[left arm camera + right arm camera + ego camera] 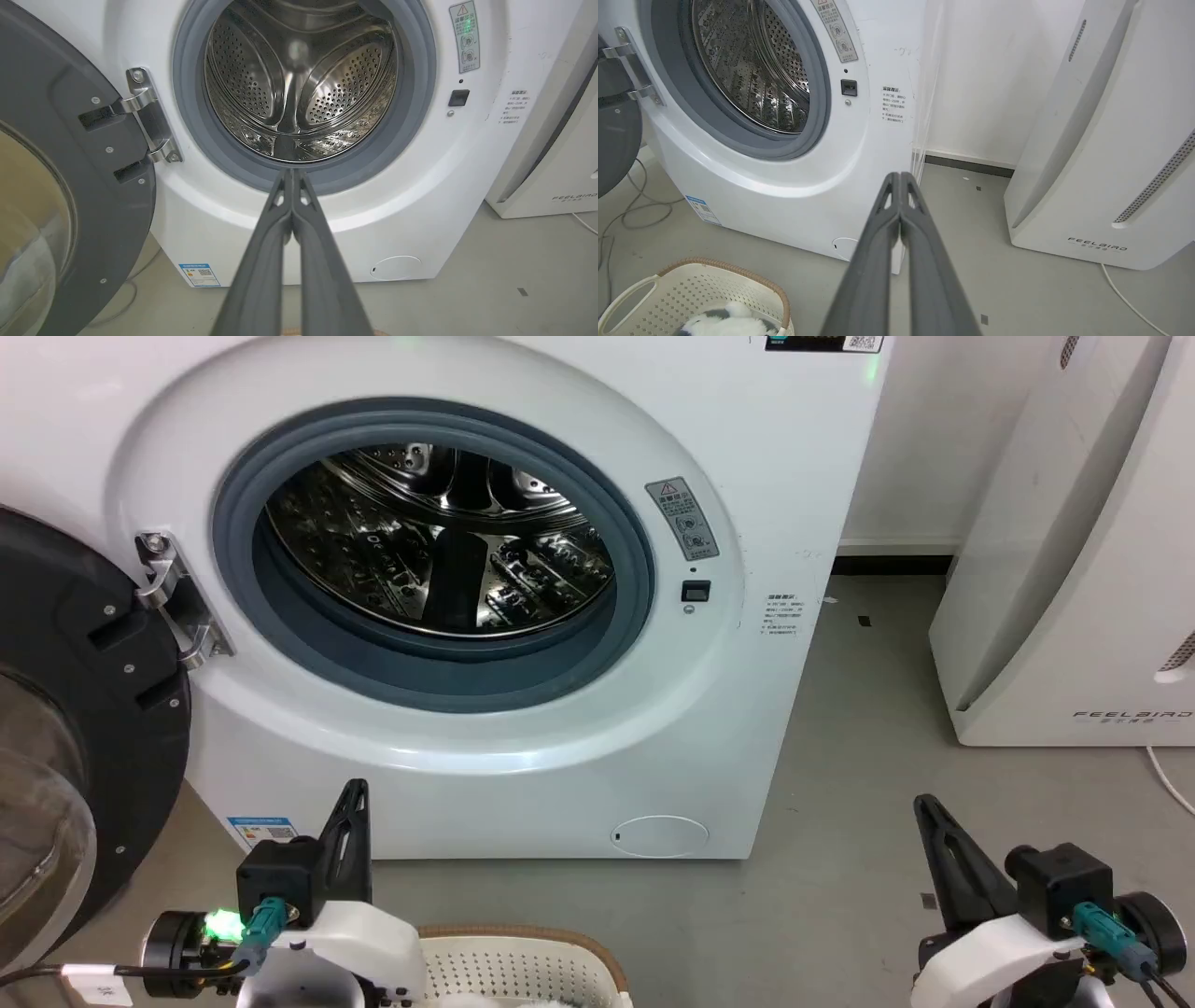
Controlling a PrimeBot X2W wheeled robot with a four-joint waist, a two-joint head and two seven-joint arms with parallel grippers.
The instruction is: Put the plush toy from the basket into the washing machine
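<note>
The plush toy point(720, 325) lies in the basket point(738, 273) on the floor before the open washing machine point(523, 756), below and robot-side of the left pincer point(353, 801), the nearer, and right pincer point(926, 810), both closed and empty; its long axis cannot be told.

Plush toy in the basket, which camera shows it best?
The right wrist view: the plush toy lies in the basket, white-and-grey fur plain. The head view catches a white sliver at its bottom edge; the left wrist view faces the washing machine.
</note>
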